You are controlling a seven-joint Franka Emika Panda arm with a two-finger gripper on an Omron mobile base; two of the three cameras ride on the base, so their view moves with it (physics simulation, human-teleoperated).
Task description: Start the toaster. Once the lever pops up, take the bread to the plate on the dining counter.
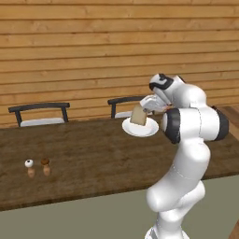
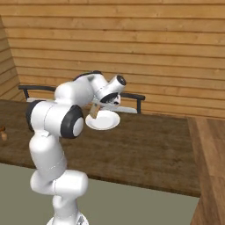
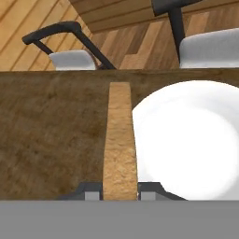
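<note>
The hand (image 1: 141, 112) is clamped on the bread (image 1: 138, 116), a thin tan slice held on edge. In the hand view the two dark fingertips (image 3: 91, 191) sit tight against either face of the slice (image 3: 119, 140), which runs straight up the middle of the picture. The hand hangs above the dining counter (image 1: 84, 154), near its far edge, with the bread's lower part over the left part of the plate (image 1: 140, 127); whether the slice touches the plate cannot be told. In the right base view the bread (image 2: 93, 111) shows at the left rim of the plate (image 2: 103, 120), below the hand (image 2: 99, 107).

The plate is white, round and shallow, and rests flat on the dark wood-grain counter top. In the hand view it lies to the right of the slice (image 3: 186, 140).

Well to the left on the counter stand two small shakers (image 1: 38, 167), one with a white top and one with a brown top, just beside each other. Beyond the far edge of the counter stand two dark-framed chairs (image 1: 39, 114) with pale seats, one behind the plate (image 1: 123, 106). A wall of horizontal wooden planks (image 1: 93, 46) closes the room behind them.
</note>
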